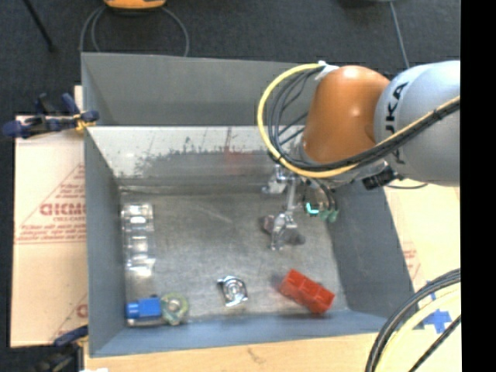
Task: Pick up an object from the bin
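Here the gripper (282, 231) hangs low over the bin's (105, 208) bare floor, right of the middle and nearer the right wall; how wide it stands cannot be made out, and nothing shows in it. The nearest thing, a red block (308, 291), lies apart from it by the front edge, toward the front right corner. A small metal piece (232, 291) lies mid-front. A clear container (137, 239) lies along the left wall, with a blue piece (143, 309) and a pale ring (175, 308) touching in the front left corner.
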Motion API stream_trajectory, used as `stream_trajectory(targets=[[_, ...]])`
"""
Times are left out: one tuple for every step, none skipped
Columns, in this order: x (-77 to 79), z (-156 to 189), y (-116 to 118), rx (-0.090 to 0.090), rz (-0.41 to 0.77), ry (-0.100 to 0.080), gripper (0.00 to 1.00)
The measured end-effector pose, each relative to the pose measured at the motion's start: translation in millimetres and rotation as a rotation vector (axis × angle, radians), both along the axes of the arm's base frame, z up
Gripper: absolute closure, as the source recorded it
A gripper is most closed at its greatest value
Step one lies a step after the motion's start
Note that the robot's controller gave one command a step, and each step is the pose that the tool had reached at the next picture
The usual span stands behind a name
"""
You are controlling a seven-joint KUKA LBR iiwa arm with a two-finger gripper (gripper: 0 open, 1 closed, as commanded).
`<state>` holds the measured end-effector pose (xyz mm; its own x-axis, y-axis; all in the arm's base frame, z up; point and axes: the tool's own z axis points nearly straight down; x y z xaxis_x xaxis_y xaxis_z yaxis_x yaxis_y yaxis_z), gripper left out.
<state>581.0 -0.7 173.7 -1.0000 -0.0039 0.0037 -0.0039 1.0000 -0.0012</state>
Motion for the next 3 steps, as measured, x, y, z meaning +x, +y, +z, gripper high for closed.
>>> stream_trajectory(targets=[[-5.8, -96.8, -42.5, -0.001, -0.019, -0.009, 0.0], [-4.9, -93.5, -41.3, 0.0, -0.017, -0.01, 1.0], [-6.4, 135.2, -75.8, -0.003, 0.129, -0.018, 1.0]])
